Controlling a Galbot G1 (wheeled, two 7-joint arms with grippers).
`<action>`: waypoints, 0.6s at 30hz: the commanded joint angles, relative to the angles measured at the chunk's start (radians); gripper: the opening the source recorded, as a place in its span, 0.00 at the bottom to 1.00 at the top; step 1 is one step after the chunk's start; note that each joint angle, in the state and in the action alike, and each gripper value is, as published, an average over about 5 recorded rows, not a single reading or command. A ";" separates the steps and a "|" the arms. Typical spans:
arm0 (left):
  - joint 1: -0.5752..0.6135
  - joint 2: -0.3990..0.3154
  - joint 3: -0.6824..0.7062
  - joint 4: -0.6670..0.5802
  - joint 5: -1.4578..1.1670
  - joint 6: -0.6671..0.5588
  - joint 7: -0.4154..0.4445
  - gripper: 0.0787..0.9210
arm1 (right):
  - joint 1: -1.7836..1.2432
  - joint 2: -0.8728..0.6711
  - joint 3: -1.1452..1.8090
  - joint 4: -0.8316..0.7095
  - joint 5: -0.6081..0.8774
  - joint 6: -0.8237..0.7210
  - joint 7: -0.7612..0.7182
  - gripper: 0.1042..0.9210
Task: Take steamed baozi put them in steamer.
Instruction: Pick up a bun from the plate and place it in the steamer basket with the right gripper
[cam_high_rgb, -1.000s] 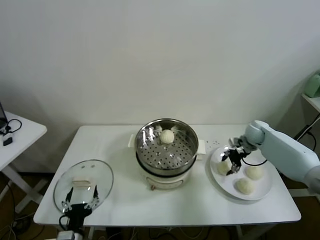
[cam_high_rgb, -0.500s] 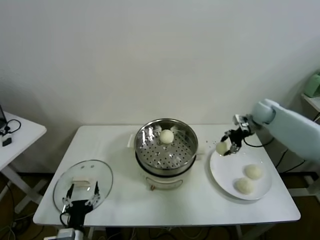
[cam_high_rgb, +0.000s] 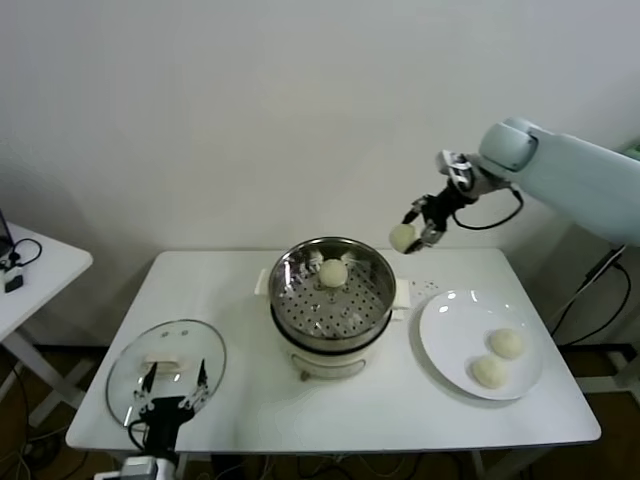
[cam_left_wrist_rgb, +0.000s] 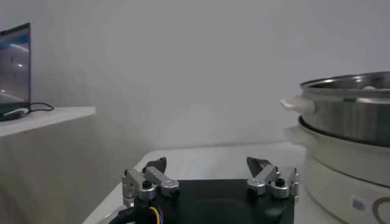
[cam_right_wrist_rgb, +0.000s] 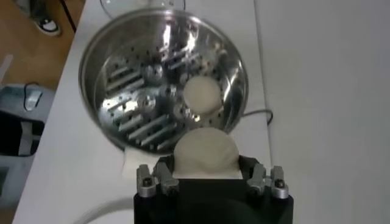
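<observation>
Clutter on the white rectangular table (cam_high_rgb: 250, 400) was sparse. At its middle stood the round shiny stainless-steel steamer (cam_high_rgb: 333, 290) with its perforated bottom, on a cream-white cooker base (cam_high_rgb: 330, 360); one smooth off-white steamed bun (cam_high_rgb: 334, 272) lay inside it toward the far wall. A flat round white plate (cam_high_rgb: 450, 335) sat just to the right of the steamer and carried two more off-white buns (cam_high_rgb: 508, 343), close together on its right half. A round glass lid (cam_high_rgb: 166, 370) lay flat near the table's front left corner, well apart from the steamer.

The right claw (cam_high_rgb: 418, 225) hung in the air above the steamer's right rim, its arm reaching in from the right, and nothing stood between it and the basket. Its fingers were set wide around a fourth off-white bun (cam_right_wrist_rgb: 204, 152), which bulged between them; in the right wrist view the open basket lay directly beyond it.

The left claw (cam_high_rgb: 171, 398) waited low at the table's front left edge, over the lid, spread wide and holding nothing.

Bare table lay before the steamer and behind the plate.
</observation>
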 joint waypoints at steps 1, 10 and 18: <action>0.033 0.003 0.004 -0.031 -0.001 -0.006 -0.001 0.88 | -0.038 0.291 -0.041 -0.055 0.108 -0.046 0.039 0.71; 0.052 0.008 -0.001 -0.037 -0.020 -0.010 -0.003 0.88 | -0.152 0.382 -0.035 -0.098 0.068 -0.045 0.058 0.71; 0.055 -0.002 0.001 -0.032 -0.022 -0.011 -0.005 0.88 | -0.199 0.388 -0.033 -0.126 0.030 -0.040 0.064 0.72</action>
